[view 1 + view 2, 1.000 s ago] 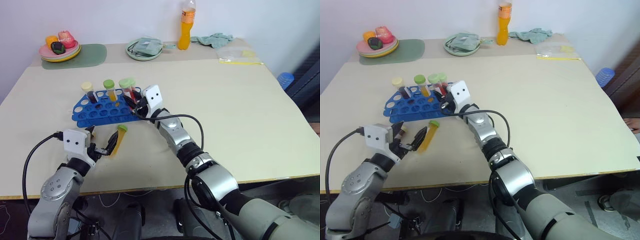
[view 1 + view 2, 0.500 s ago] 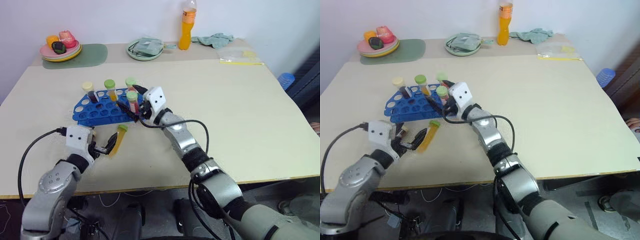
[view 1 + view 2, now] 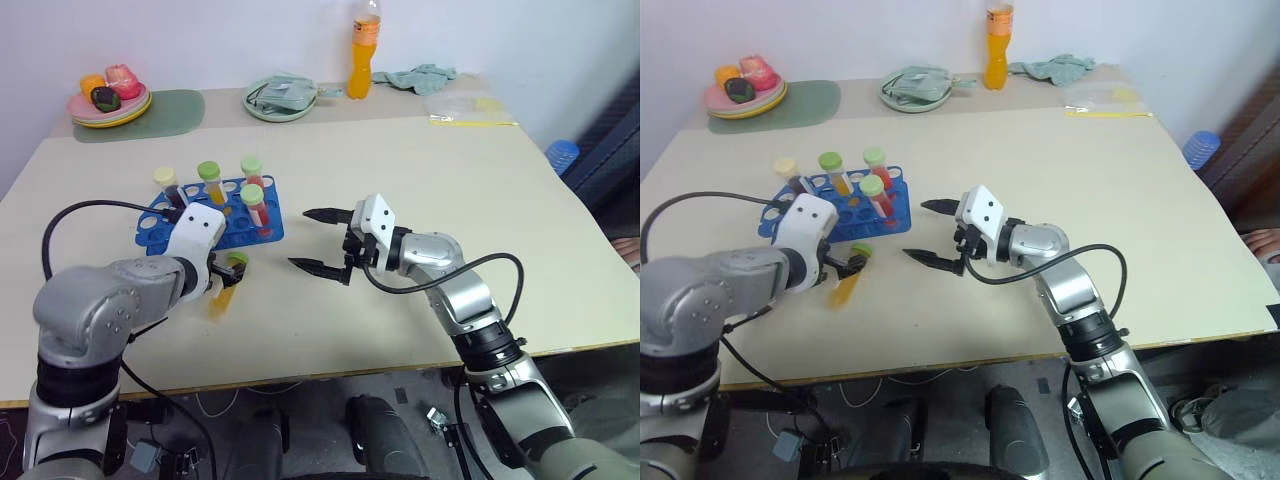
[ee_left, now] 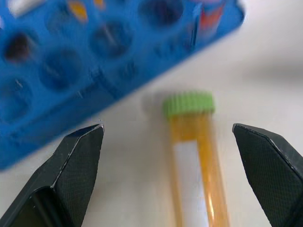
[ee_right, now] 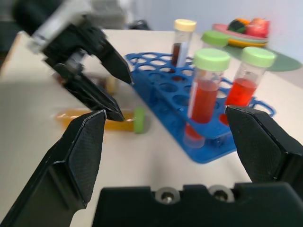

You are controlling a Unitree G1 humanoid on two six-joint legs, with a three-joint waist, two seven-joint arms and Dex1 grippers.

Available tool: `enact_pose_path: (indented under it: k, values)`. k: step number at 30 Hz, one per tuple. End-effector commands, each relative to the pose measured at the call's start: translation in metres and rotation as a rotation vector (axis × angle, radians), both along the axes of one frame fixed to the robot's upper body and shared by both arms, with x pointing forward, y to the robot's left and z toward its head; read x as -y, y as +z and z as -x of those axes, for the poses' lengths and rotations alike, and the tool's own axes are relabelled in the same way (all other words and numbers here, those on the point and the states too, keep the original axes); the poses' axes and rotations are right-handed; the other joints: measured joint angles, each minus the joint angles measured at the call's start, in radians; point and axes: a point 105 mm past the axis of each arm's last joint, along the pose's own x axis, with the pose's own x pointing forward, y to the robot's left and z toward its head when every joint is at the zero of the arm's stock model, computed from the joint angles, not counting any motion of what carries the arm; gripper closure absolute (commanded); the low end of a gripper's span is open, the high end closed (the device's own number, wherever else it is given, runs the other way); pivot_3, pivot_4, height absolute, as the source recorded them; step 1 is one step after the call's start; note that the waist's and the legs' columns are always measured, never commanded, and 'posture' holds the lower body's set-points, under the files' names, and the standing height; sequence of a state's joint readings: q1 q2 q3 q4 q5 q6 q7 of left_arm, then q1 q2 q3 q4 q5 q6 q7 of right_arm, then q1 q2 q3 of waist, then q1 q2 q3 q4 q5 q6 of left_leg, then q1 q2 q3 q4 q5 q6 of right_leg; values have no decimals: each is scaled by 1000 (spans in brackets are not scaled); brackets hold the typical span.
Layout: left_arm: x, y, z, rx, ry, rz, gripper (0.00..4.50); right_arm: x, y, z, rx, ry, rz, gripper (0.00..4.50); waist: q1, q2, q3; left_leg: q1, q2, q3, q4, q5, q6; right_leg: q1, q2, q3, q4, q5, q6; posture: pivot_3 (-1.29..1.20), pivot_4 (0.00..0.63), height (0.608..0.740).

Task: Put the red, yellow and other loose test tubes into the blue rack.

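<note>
A: Right end effector (image 3: 318, 241) has let go of the red tube (image 3: 255, 206), now upright in the blue rack (image 3: 152, 228), and pulled back, wide apart.

B: Left end effector (image 4: 173, 156), spread, has moved over the yellow tube (image 4: 196, 156) on the worktop (image 3: 420, 180), beside the rack — one of two loose ones.

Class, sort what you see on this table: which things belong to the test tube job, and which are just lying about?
Belonging to the job:
blue rack
four capped tubes standing in the rack
loose dark tube
loose yellow tube lying beside the rack
left pincer, open around it

Lying about:
orange drink bottle
plate of food
green mat
cloths
plastic bag
</note>
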State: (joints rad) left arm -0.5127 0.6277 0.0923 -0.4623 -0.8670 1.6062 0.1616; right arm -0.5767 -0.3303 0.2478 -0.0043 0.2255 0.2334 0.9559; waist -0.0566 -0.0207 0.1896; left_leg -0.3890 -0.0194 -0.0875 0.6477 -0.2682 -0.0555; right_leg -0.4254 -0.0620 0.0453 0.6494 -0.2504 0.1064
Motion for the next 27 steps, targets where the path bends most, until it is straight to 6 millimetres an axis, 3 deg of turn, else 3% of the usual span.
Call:
enact_pose_path:
  k: [1,6,10,17,20,25,26,27]
  values:
    - [10,-3,-3,-70,-7,32,0,-4,13,15,31,78,-16,63,13,0,0,0,0,0,0,0,0,0,-1,0,0,0,0,0,150,740]
    - [16,-6,-6,-165,16,18,0,-6,9,23,22,107,1,63,21,-1,0,0,-1,0,1,0,0,0,-2,0,0,0,0,0,150,740]
    - [19,-6,2,-232,110,43,0,-8,7,25,16,109,1,63,16,-1,0,-1,-1,0,1,1,-2,-2,-3,2,0,0,0,0,150,740]
    - [24,-12,-4,-217,238,33,0,-12,4,28,9,112,-5,63,37,-1,0,-1,-2,1,1,2,-3,-2,-2,2,0,0,0,0,150,740]
    - [27,-11,-8,-213,282,69,823,-13,4,29,8,112,-9,0,43,-1,0,-1,-2,3,1,2,-4,-2,-2,2,0,0,0,0,150,740]
    - [28,-10,-11,-207,353,114,3332,-16,3,31,6,116,-14,0,44,-1,0,-1,-3,4,1,3,-6,-2,-2,2,0,0,0,0,150,740]
    - [27,-8,-10,-198,354,118,3672,-16,4,31,7,116,-14,0,43,-1,0,-1,-3,4,1,5,-9,-2,-2,2,0,0,0,0,150,740]
    - [26,-6,-10,-188,351,123,3672,-16,4,31,7,116,-15,0,42,-1,0,-1,-3,4,1,5,-10,-2,-1,2,0,0,0,0,150,740]
